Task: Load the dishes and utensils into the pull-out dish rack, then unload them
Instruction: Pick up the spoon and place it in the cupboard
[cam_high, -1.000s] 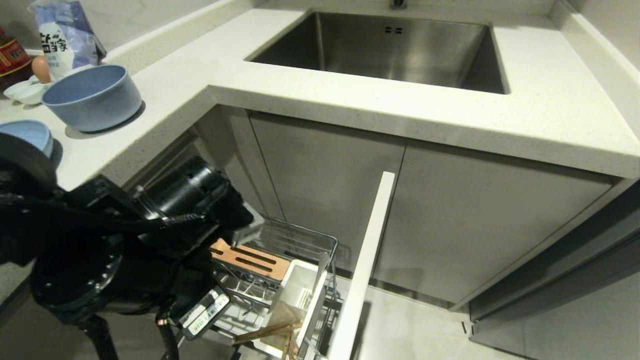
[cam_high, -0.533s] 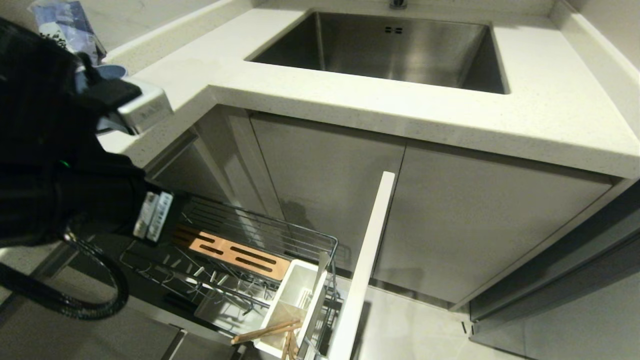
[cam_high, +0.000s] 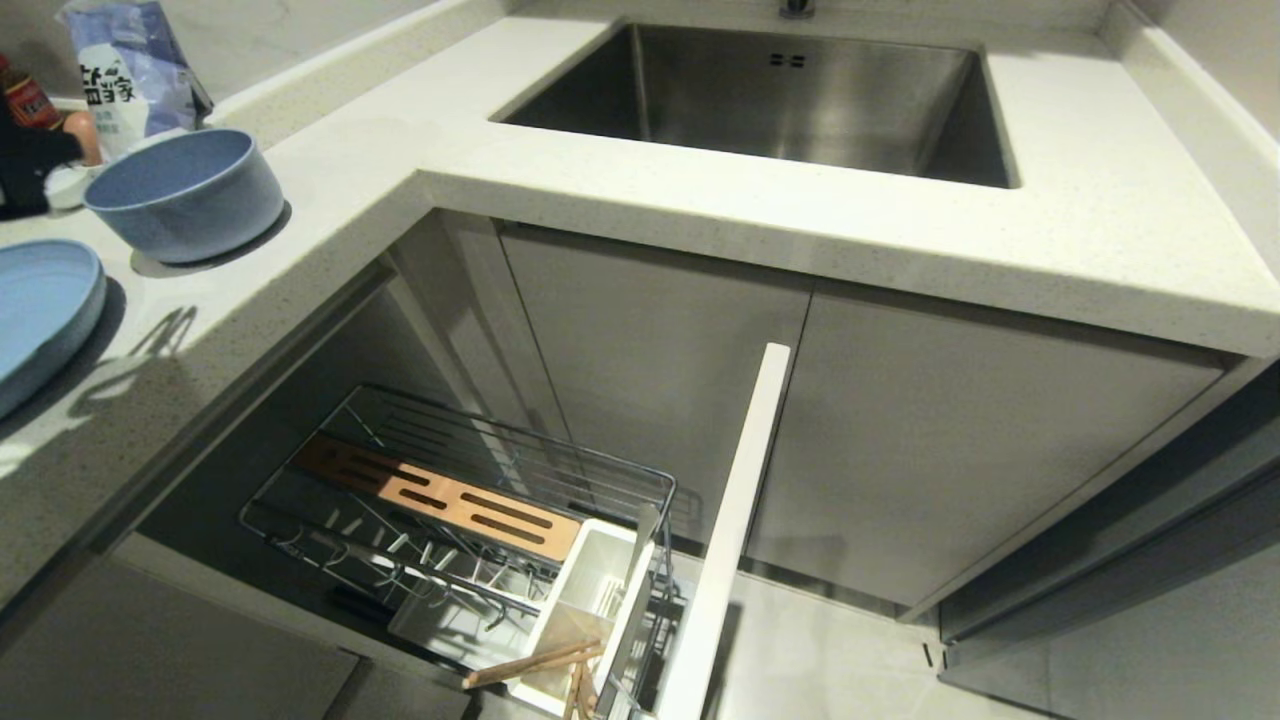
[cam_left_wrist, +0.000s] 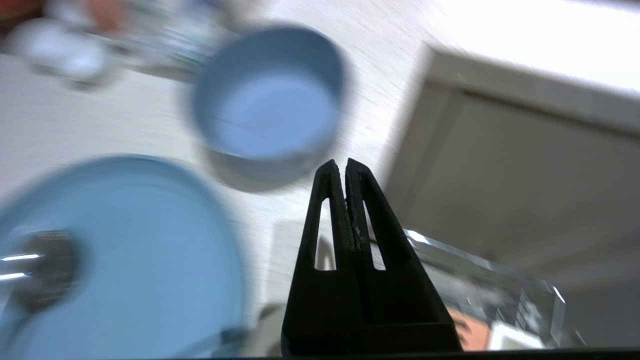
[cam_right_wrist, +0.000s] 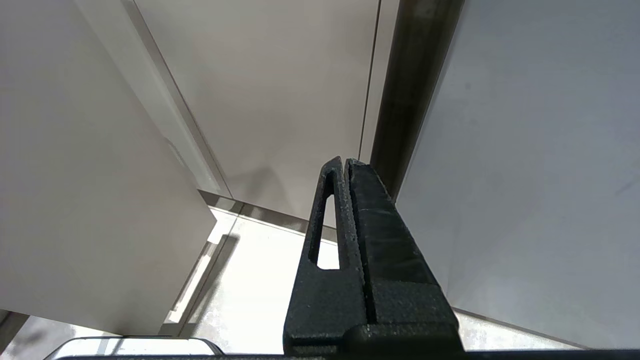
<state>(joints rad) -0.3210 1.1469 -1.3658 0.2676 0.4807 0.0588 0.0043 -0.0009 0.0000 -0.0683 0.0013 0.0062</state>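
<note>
Chopsticks (cam_high: 530, 664) already lie in the rack (cam_high: 450, 520) caddy; bowl (cam_high: 185, 192) and plate (cam_high: 40, 310) are still on the surface above the rack. Left gripper (cam_left_wrist: 345, 167) hovers over them, jaws closed, empty. Right gripper (cam_right_wrist: 346, 164) is parked, jaws closed.

- pale-blue round bowl (cam_high: 183, 193) upright on the counter; oval plate (cam_high: 40, 310) flat beside it (partly cut off)
- chopsticks (cam_high: 535, 662) leaning in the caddy of the pulled-out wire rack (cam_high: 450, 520)
</note>
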